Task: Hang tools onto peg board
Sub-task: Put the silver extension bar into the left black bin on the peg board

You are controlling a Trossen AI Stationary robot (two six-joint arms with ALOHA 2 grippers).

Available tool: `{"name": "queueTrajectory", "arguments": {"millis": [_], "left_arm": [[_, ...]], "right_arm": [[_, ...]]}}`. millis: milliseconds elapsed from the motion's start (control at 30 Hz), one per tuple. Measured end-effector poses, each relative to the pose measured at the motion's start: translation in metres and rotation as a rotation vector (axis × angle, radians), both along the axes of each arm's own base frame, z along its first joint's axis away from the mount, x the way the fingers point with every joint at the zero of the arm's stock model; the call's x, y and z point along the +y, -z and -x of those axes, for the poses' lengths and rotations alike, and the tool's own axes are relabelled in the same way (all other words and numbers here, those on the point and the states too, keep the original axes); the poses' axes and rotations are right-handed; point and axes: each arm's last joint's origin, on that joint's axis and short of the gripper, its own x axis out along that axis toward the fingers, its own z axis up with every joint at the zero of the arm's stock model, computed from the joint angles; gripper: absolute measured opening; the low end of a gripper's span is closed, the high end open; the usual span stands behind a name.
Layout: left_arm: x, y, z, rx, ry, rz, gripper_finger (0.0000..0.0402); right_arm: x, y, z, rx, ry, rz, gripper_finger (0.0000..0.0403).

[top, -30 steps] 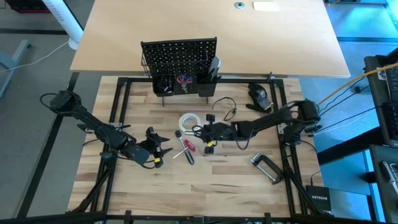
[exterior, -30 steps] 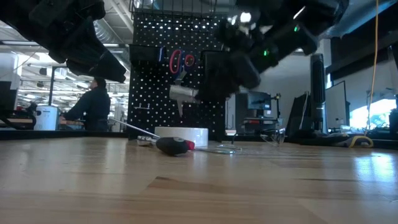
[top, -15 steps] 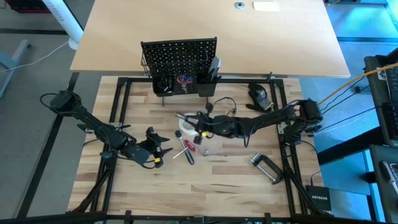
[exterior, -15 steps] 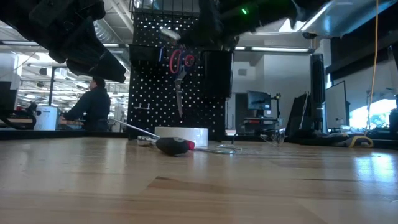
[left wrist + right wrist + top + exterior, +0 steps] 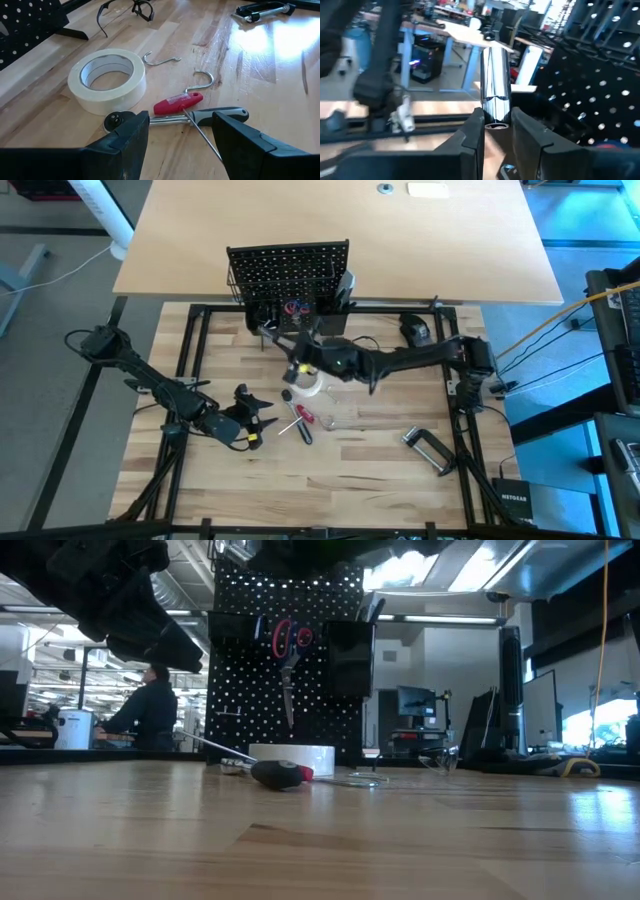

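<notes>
so, right gripper [image 5: 296, 352]: it is just in front of the peg board [image 5: 288, 268], above the table, and its two fingers [image 5: 470, 137] are closed on a shiny silver bar [image 5: 495, 87] that stands up between them.
left gripper [image 5: 262, 417]: low over the left part of the table, well apart from the peg board; its fingers [image 5: 127, 142] are about half open and hold nothing.
peg board: upright at the far edge of the wooden table [image 5: 380, 480]; the red-handled scissors [image 5: 288, 650] hang on it, next to a black square cup [image 5: 350, 658].
white tape roll [image 5: 107, 80]: lies flat on the table, between the two grippers.
red and grey hand tools [image 5: 187, 107]: lie on the table just beside the tape roll, in front of the left gripper.
metal hooks [image 5: 202, 80]: two, loose on the table near the red tool.
silver c-clamp [image 5: 430, 448]: on the table at the right front, well apart from the rest.
person [image 5: 148, 710]: sits in the room behind the table.
</notes>
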Motion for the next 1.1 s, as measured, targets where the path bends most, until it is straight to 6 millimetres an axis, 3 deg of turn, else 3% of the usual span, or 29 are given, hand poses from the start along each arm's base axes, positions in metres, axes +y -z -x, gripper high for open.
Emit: {"name": "queueTrajectory", "arguments": {"millis": [233, 467, 633, 933, 1100], "left_arm": [[0.000, 0.000, 0.000, 0.000, 0.001, -0.001, 0.0205], [0.000, 0.000, 0.000, 0.001, 0.002, -0.003, 0.0205], [0.000, 0.000, 0.000, 0.001, 0.002, -0.005, 0.0205], [0.000, 0.000, 0.000, 0.001, 0.003, -0.004, 0.0205], [-0.001, 0.000, 0.001, 0.005, 0.008, -0.003, 0.0205]], "right_arm": [[-0.040, 0.007, -0.015, -0.007, 0.086, -0.014, 0.0076], [-0.062, 0.017, -0.017, 0.014, 0.132, -0.034, 0.0076], [-0.061, 0.018, -0.017, 0.018, 0.126, -0.036, 0.0090], [-0.058, 0.019, -0.017, 0.046, 0.098, -0.043, 0.0181], [-0.033, 0.005, -0.007, 0.133, 0.075, -0.052, 0.0196]]}}
